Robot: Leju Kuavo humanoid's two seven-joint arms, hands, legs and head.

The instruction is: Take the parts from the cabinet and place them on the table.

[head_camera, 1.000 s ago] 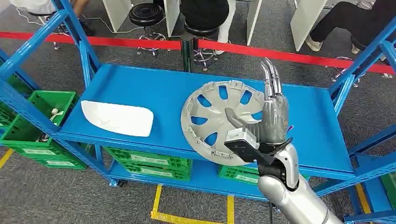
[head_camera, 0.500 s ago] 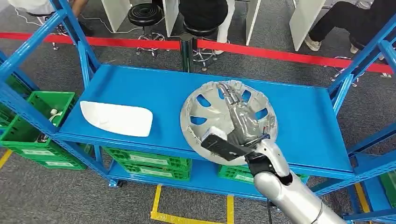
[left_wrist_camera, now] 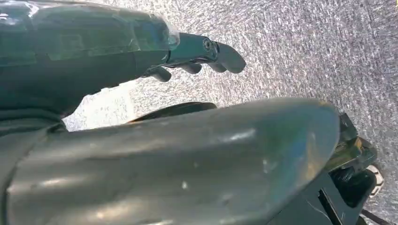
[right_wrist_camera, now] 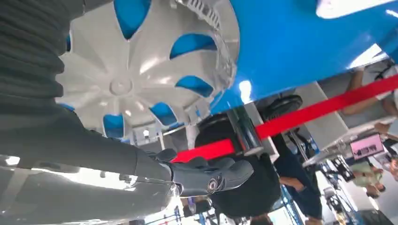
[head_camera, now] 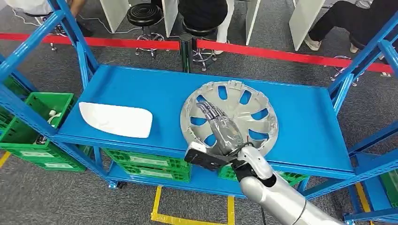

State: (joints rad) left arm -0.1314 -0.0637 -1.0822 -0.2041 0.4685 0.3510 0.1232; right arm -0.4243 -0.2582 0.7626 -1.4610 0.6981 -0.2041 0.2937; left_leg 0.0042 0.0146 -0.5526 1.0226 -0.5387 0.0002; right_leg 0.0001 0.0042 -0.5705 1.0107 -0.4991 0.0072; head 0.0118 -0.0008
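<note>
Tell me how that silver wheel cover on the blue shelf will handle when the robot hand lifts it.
The wheel cover looks like thin moulded plastic with cut-out openings, so probably light for its size and slightly flexible. Its glossy face may slip under the right robot hand hovering above it; the openings or rim probably grip better. It overhangs the blue shelf edge, so pushing could tip it off.

Counts: 1 silver hubcap (head_camera: 237,112), 1 white panel part (head_camera: 116,119), both on the blue shelf (head_camera: 155,89). At least 4 green crates (head_camera: 40,112) lower down. 2 black stools (head_camera: 143,14) behind 1 red barrier tape (head_camera: 291,55).
</note>
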